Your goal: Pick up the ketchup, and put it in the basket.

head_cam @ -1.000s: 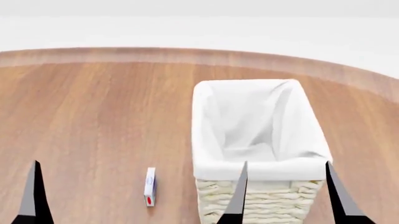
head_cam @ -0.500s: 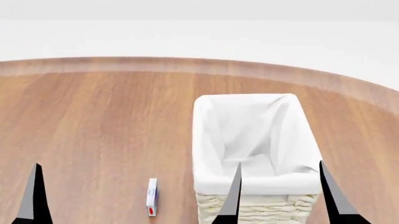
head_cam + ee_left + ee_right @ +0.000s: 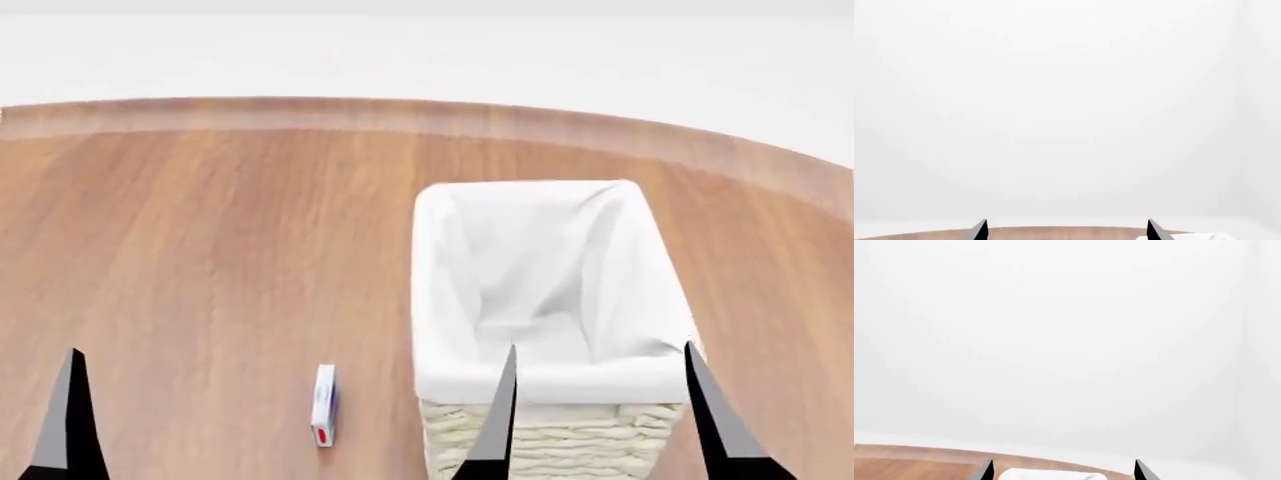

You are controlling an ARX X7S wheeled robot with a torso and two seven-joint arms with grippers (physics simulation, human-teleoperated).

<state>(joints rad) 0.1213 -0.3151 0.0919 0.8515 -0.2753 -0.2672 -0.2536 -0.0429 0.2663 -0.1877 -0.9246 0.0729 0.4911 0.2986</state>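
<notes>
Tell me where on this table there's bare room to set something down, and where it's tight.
Bare wood runs across the far side of the table, behind the basket, and over the whole stretch to the left of the small white box. The only narrow spot is the strip between that box and the basket's wall. The basket's liner is empty too.

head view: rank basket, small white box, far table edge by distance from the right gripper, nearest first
1. basket: right gripper has its fingertips spread across the near end, in front of the woven wall.
2. small white box: lies on the wood to the basket's left, between the two grippers.
3. far table edge: curved rim well beyond the basket.
</notes>
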